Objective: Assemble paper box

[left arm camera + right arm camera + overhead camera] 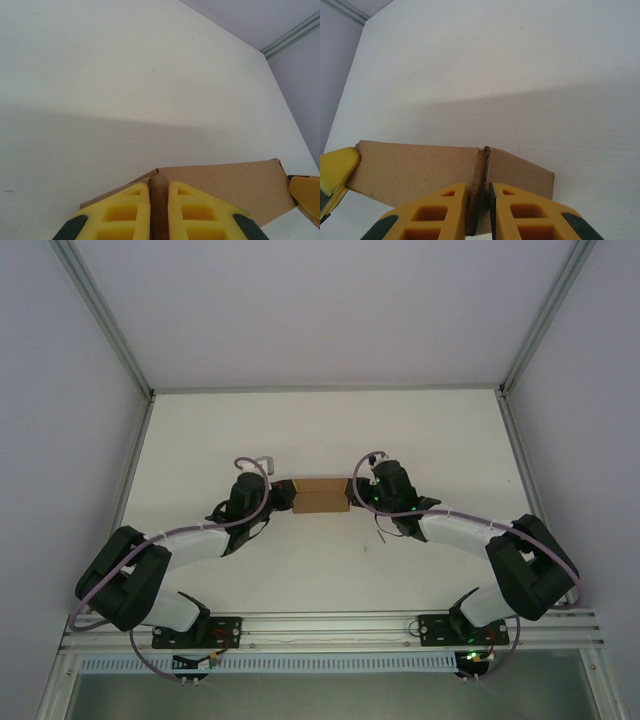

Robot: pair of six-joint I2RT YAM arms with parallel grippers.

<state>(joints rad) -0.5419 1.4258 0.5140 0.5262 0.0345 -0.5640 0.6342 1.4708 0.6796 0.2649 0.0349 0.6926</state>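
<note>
From above, we cannot make out either set of fingertips. The dark bodies of the left gripper and the right gripper cover them, along with both short ends of the paper box. Only its brown middle stretch shows, near the centre of the white table, directly between the two grippers. Whether the cardboard rests on the table or is raised a little, we cannot tell from that height.

In the left wrist view the frame's bottom edge cuts off the yellow fingers, and they hide the near part of the box. The left gripper is almost closed, pinching a raised fold of cardboard that stands in the narrow slot between its pads. The rest of the box stretches away to the right, where a yellow finger of the right gripper sits at the far end, itself cut off by the frame.

The right wrist view mirrors this. The right gripper is clamped on a thin upright edge of the box — a crease, slightly frayed at its top, runs straight into the gap. The long brown panel reaches left to a finger of the left gripper — a shorter panel shows on the right, and the fingers hide what lies behind them
</note>
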